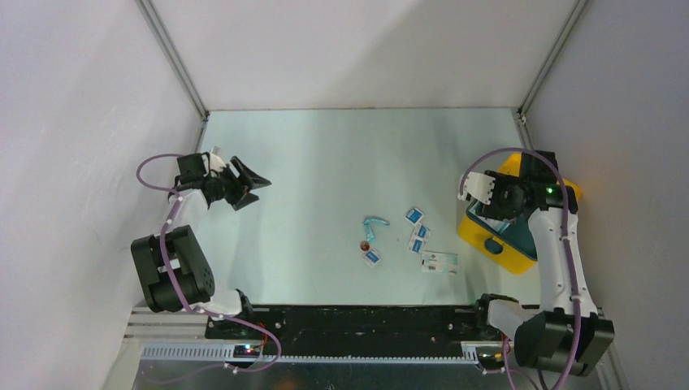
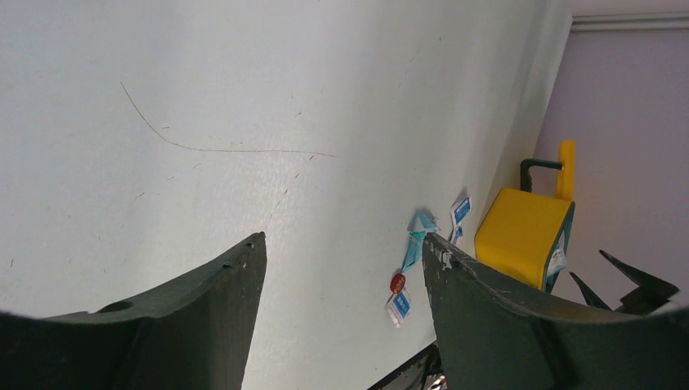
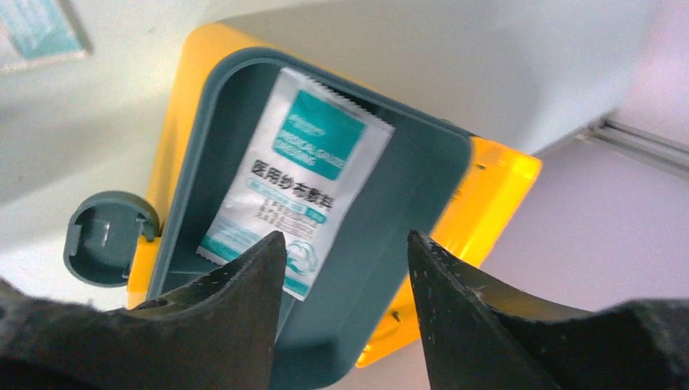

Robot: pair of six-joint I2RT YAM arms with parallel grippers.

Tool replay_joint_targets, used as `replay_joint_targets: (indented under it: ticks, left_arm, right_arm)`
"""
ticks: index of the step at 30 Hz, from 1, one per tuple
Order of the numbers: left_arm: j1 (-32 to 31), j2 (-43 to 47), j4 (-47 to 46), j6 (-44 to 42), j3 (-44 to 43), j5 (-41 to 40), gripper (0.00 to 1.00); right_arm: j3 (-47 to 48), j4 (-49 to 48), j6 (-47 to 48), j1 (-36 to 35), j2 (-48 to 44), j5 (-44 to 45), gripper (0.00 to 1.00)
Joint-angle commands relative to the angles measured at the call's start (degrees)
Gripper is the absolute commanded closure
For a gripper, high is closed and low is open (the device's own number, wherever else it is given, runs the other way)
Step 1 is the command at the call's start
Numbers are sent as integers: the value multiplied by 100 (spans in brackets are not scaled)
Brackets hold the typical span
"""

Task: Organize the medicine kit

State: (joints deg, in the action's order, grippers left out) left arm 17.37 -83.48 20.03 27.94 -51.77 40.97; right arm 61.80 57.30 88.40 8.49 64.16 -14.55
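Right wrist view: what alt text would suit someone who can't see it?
A white-and-teal packet lies in the dark teal inside of the open yellow medicine kit. The right gripper hangs above it, jaws apart, holding nothing.

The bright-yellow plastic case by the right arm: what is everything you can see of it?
The bright-yellow plastic case is boxy with rounded corners and sits on the pale table at its right side. It is open: a dark-teal inner compartment faces up, with a round teal latch at one edge. A white-and-teal sachet lies slanted inside. The right gripper hovers above, fingers apart, not gripping it.
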Motion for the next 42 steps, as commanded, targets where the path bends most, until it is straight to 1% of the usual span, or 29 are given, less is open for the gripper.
replay_joint_targets:
  ticks: [1,3,6,9,15,23,34,39,40,41,42]
  left_arm:
    - [-32,157,-83,-140,-179,148,25]
    - [-32,155,-79,-137,-183,145,25]
    - [-31,149,-83,-135,-189,140,25]
    - [-31,131,-79,-131,-184,157,25]
    - [-17,152,-83,-159,-169,141,26]
    - [-26,128,-79,-160,-180,146,25]
    - [-9,137,-84,-154,-174,160,25]
    - [-17,173,-80,-146,-178,167,25]
    - [-16,187,-79,-153,-172,175,25]
    - [-14,219,-81,-151,-160,177,25]
    - [-14,236,-80,-160,-154,176,26]
  right_arm:
    - [165,-585,-860,7,-375,-383,35]
    - [173,-593,-1160,-4,-354,-396,35]
    - [176,-780,-1633,-52,-97,51,36]
    - [178,-833,-1679,-18,190,447,38]
    - [174,-938,-1616,96,588,681,39]
    - [138,-889,-1606,126,1027,724,38]
    - [29,-972,-1655,135,980,633,34]
    - [-122,-1059,-1747,135,1064,611,29]
    - [-163,-1084,-1743,140,1048,600,26]
    - [-179,-1113,-1737,147,1025,592,21]
    - [-191,-1192,-1749,154,953,571,20]
